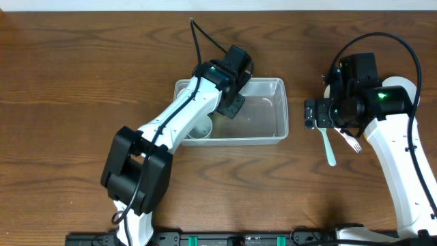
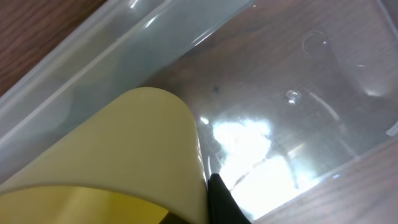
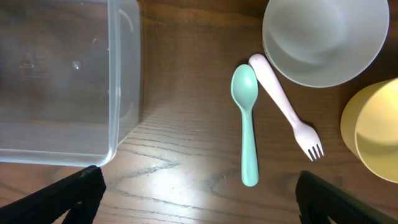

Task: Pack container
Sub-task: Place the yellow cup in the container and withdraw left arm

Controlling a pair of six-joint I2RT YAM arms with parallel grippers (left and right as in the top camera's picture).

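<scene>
Two tools: left tool (image 1: 232,106) closed, right tool (image 3: 199,199) wide open; container (image 1: 285,113) beneath the left looks light, slippery, so pinch its rim.

The container (image 3: 121,81) is clear, glossy plastic. The table (image 3: 180,124) is grained wood, faintly shiny. Spoon (image 3: 247,127) and fork (image 3: 283,102) look smooth matt plastic.
</scene>
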